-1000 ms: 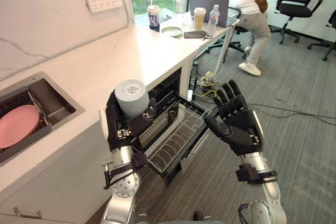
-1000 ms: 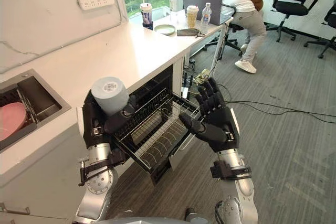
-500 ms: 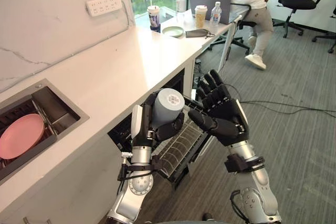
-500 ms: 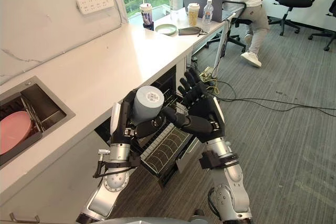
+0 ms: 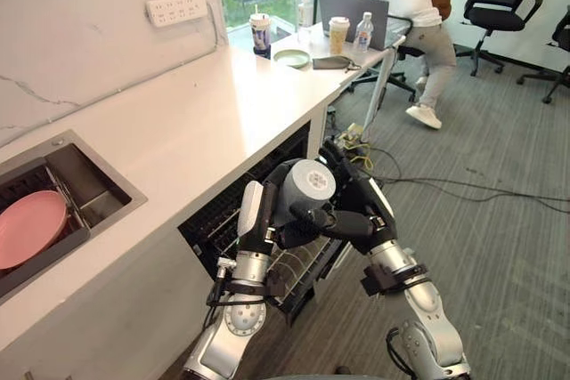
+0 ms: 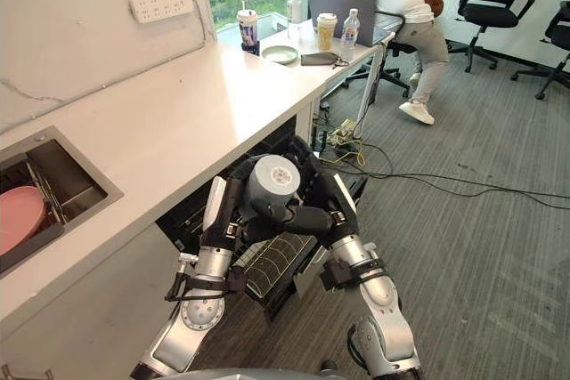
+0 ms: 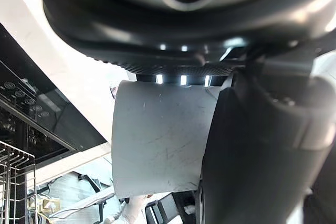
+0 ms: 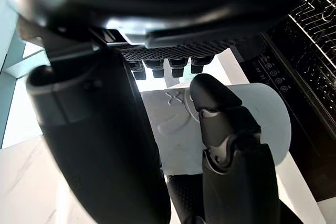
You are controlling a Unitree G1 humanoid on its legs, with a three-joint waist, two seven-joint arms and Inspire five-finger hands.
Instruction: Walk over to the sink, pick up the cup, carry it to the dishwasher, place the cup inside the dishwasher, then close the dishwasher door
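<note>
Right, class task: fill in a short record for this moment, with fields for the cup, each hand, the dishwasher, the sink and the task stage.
cup: grey cup, held in the air above the pulled-out rack, one round end toward the head camera
left hand: left hand curled round the cup
right hand: right hand still open at the cup from the opposite side
dishwasher: open under the counter, wire rack drawn out
sink: sink holds a pink plate
task stage: cup not yet set in the rack
</note>
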